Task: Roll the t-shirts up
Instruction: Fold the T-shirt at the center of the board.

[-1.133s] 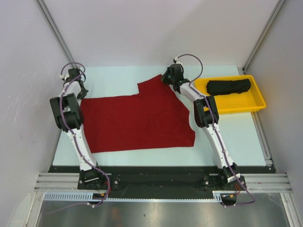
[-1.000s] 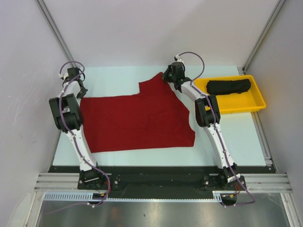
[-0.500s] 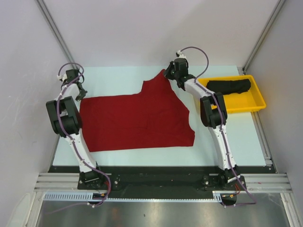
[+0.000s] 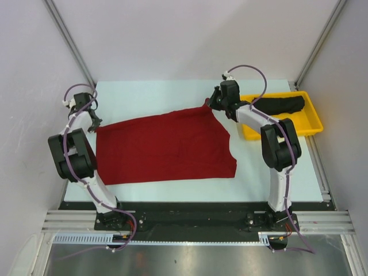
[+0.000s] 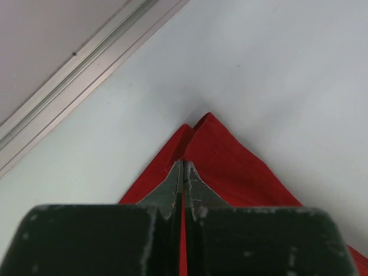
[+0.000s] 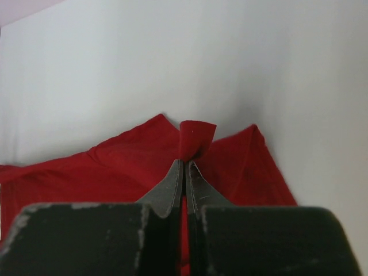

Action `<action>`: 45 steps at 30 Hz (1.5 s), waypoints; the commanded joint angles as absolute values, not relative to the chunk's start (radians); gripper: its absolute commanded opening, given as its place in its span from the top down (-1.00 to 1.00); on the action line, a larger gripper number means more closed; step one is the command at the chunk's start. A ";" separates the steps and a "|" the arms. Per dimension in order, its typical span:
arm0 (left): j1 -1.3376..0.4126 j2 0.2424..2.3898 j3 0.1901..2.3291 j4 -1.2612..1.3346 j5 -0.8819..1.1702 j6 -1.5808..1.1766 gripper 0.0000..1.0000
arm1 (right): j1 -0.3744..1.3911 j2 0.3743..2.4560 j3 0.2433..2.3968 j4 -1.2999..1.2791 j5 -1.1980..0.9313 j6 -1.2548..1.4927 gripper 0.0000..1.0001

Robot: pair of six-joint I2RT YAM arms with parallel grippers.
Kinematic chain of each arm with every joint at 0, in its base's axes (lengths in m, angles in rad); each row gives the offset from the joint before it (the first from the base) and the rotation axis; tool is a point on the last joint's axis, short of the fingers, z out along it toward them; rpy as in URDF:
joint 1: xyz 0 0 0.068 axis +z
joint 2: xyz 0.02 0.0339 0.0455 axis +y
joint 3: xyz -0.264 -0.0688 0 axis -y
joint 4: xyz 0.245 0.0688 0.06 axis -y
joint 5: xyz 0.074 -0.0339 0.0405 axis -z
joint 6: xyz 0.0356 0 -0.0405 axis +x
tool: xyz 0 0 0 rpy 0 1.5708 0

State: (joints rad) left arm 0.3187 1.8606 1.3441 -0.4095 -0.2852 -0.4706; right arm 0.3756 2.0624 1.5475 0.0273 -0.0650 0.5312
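While spread across the counter [image 4: 144, 92], noted deep red t-shirt [image 4: 167, 146] gripped at both far corners. Yellow tray [image 4: 315, 121] at right, partly hidden by right arm; holds bundled black t-shirt [image 4: 279, 104], folds hard to make out. Left end effector [image 5: 183, 164] clamped tight on left corner. Right end effector [image 6: 185, 163] pinching right corner, cloth tip curled over beyond its tips.

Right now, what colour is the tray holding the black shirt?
The tray is plain yellow, seen best from the top external view.
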 commanded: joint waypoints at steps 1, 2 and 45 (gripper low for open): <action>0.339 1.732 1.263 -0.413 -0.319 -0.471 1.00 | 0.414 1.893 1.444 0.006 -0.022 0.532 1.00; 0.341 1.706 1.247 -0.414 -0.319 -0.471 1.00 | 0.428 1.872 1.424 0.003 -0.006 0.529 1.00; 0.406 1.439 0.884 -0.434 -0.281 -0.543 0.94 | 0.563 1.418 0.827 -0.153 0.140 0.603 1.00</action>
